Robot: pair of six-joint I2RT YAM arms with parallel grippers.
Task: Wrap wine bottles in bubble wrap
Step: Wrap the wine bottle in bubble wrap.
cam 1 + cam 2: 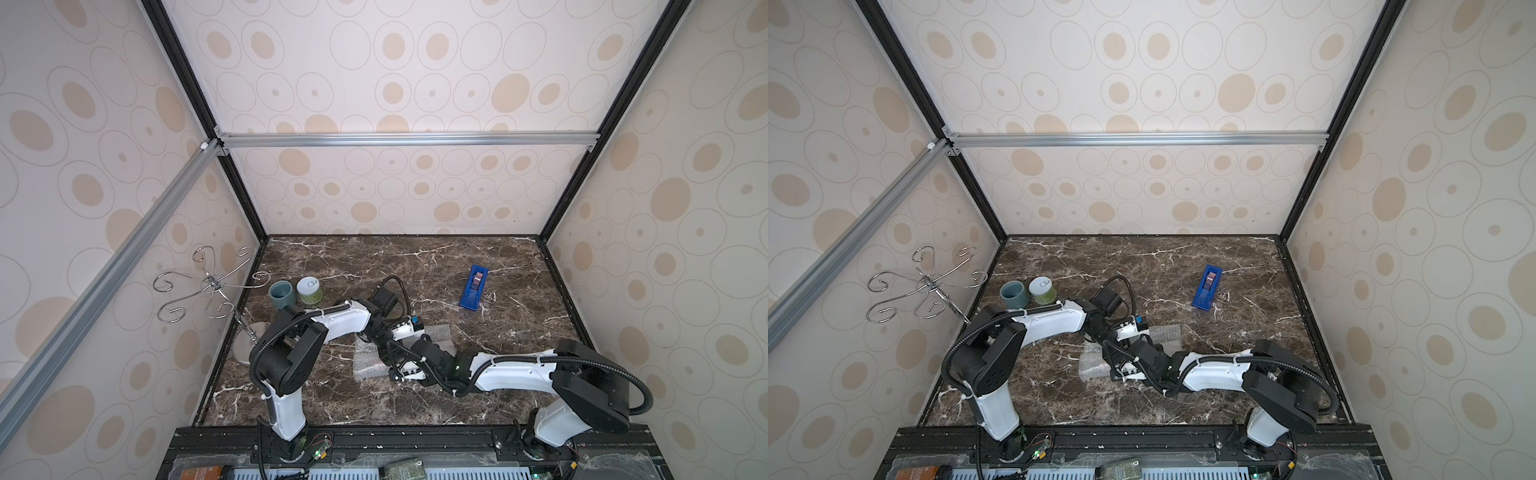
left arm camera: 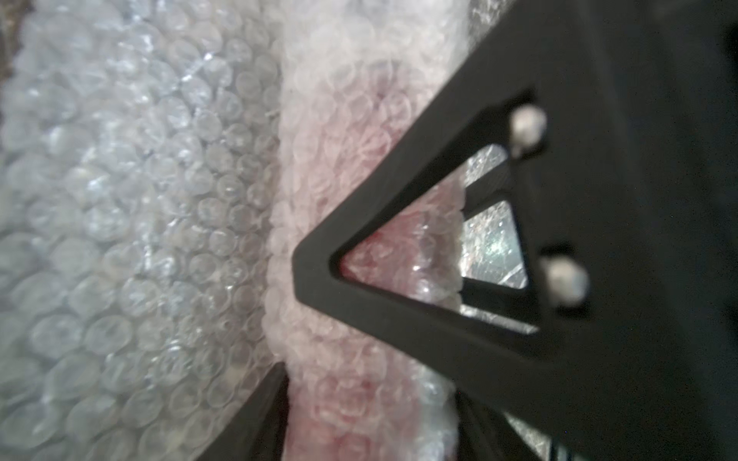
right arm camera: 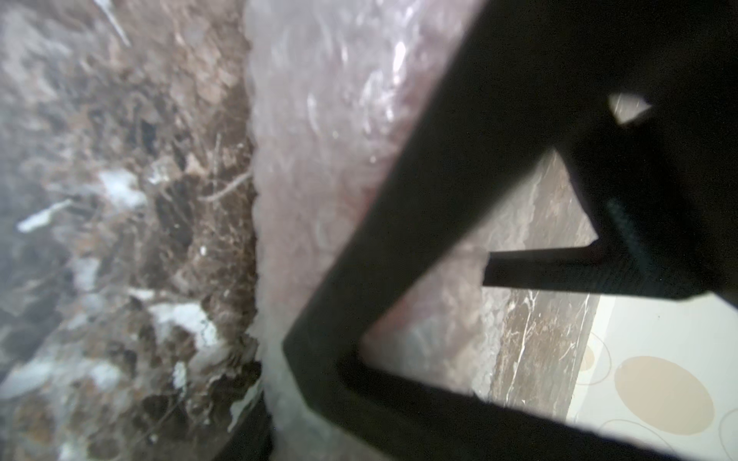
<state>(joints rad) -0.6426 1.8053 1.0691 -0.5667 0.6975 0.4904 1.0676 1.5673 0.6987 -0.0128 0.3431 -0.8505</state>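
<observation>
The bubble wrap (image 1: pixel 368 365) lies on the marble table, and part of it is rolled round the wine bottle. Both arms hide that roll in both top views. In the left wrist view the bottle (image 2: pixel 359 167) shows pink-red through the rolled wrap, beside the flat stretch of wrap (image 2: pixel 120 239). My left gripper (image 2: pixel 367 431) has a finger on each side of the roll, and the wrap touches both. My right gripper (image 1: pixel 401 374) is close beside it. One of its fingers (image 3: pixel 251 435) lies against the roll (image 3: pixel 319 119). A black triangular finger frame (image 3: pixel 399 199) hides the other.
A blue tape dispenser (image 1: pixel 473 289) stands at the back right. A grey cup (image 1: pixel 282 294) and a green-and-white jar (image 1: pixel 309 290) stand at the back left. A wire hook stand (image 1: pixel 212 284) with a round base (image 1: pixel 247 351) is at the left wall. Patterned walls close three sides.
</observation>
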